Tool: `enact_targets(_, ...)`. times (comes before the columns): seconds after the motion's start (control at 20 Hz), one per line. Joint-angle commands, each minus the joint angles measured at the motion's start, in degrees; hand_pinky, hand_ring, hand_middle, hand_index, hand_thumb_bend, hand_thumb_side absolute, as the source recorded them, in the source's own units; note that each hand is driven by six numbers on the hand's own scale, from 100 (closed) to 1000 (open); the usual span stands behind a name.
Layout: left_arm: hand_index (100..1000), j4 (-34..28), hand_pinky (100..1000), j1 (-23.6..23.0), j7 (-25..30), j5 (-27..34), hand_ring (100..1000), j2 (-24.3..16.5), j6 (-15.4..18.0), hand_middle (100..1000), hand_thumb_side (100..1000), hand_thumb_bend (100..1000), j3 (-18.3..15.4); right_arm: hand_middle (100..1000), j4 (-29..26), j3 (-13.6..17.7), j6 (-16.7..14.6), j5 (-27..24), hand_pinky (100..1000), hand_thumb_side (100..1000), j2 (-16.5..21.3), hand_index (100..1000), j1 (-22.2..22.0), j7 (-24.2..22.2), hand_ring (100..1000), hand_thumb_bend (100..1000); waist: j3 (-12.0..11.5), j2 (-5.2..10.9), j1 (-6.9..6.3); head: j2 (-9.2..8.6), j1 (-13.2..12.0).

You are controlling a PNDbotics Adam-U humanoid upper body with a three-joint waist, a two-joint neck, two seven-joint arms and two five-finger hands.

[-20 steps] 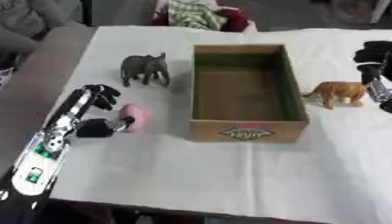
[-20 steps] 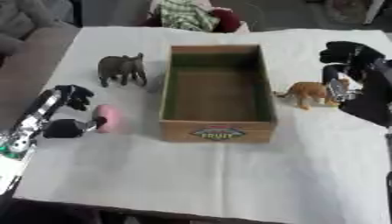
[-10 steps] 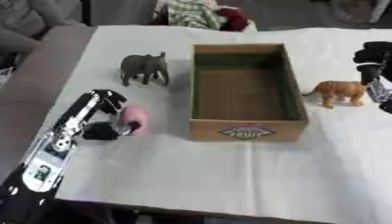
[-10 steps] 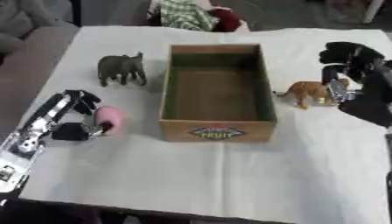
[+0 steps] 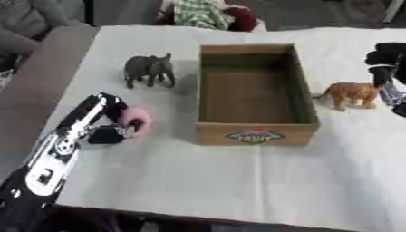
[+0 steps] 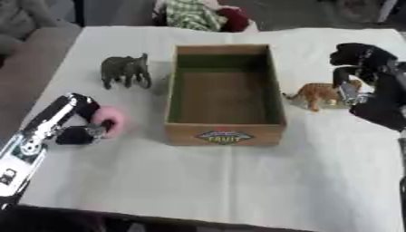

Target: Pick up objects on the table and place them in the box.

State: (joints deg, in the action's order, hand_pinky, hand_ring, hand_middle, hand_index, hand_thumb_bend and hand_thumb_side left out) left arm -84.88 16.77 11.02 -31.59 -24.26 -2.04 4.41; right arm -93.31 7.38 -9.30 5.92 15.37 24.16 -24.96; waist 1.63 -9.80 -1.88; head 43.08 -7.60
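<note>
One pink object, at nine o'clock of the empty box, is now clamped in the left hand, which has closed around it; lifting seems next. Right hand hangs open beside the tiger.

The left hand is low on the left, fingers curled. The right hand hangs on the right, fingers open.
</note>
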Motion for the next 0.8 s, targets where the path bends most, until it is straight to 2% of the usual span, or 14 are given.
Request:
enact_targets(0.05, 513, -1.72, 623, 0.87, -1.77, -0.84, 454, -2.07, -0.05, 351, 223, 139, -0.58, 742, -0.66, 0.14, -0.04, 0.14, 803, 271, 0.82, 851, 0.63, -0.08, 814, 100, -0.10, 0.70, 0.03, 0.22, -0.11)
enact_targets(0.2, 474, -2.98, 621, 1.02, -2.68, -0.84, 452, -2.34, -0.04, 333, 223, 134, -0.73, 742, -0.68, 0.14, -0.02, 0.15, 803, 272, 0.82, 850, 0.62, -0.09, 814, 100, -0.12, 0.75, -0.01, 0.23, -0.07)
enact_targets(0.5, 475, -6.92, 622, 1.69, -3.38, -0.08, 453, -3.30, -0.09, 332, 220, 129, -1.10, 742, -0.73, 0.14, 0.05, 0.18, 803, 273, 0.82, 850, 0.54, -0.14, 814, 100, -0.12, 0.85, -0.14, 0.21, 0.06)
enact_targets(0.8, 474, -11.10, 626, 5.35, -2.86, 1.87, 459, -5.94, 0.00, 332, 217, 145, -0.55, 741, -0.67, 0.07, 0.07, 0.21, 803, 270, 0.85, 849, 0.42, -0.20, 814, 100, 0.10, 1.20, -0.23, 0.34, -0.02)
